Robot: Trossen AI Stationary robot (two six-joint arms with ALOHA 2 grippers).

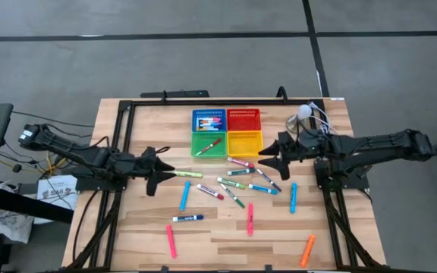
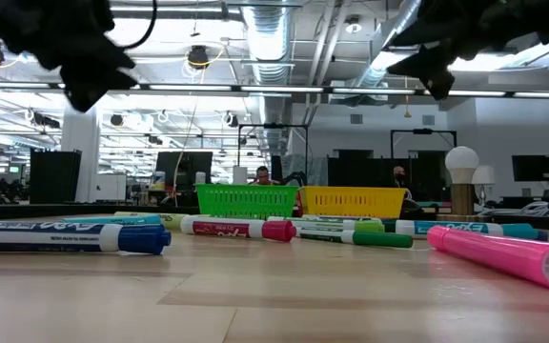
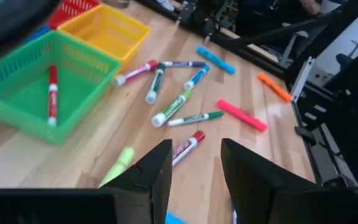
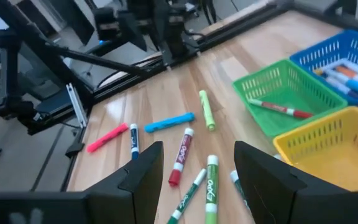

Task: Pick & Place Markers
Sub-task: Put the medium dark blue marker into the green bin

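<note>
End effector of the left arm (image 1: 165, 173) hovers at nine o'clock over the wooden table (image 1: 279, 243), its two dark fingers parted and empty, aimed at the yellow-green marker (image 1: 188, 175) just ahead. Thin coloured markers (image 1: 237, 186) lie scattered mid-table below the four square mesh baskets (image 1: 227, 132) at twelve o'clock. At three o'clock the right end effector (image 1: 268, 161) hangs open, empty, beside the yellow basket (image 1: 244, 143).

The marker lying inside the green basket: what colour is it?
Red marker, white barrel with red cap, in the green basket. Shows best in the left wrist view.
</note>
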